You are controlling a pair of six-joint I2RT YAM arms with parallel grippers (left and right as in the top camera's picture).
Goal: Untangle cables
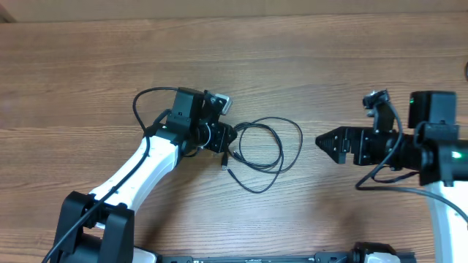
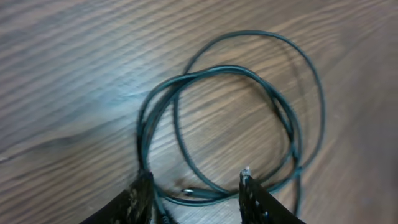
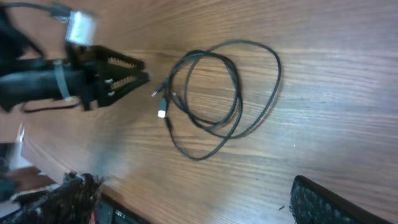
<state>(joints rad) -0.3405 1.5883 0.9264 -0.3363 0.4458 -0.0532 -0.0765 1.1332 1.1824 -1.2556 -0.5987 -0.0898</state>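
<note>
Black cables (image 1: 282,148) coiled on wooden table (image 1: 73,73), left gripper (image 2: 196,177) spread over them, right gripper (image 1: 322,141) spread

You have no legible text, label, brand, number or sign in any view, neither on the bench (image 1: 88,66) nor on the cables (image 2: 230,68).

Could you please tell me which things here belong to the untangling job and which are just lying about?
Job: thin black cables, coiled; left gripper, open at the coil; right gripper, open, apart from it.
Just there: wooden table; arms' thicker wiring.
</note>
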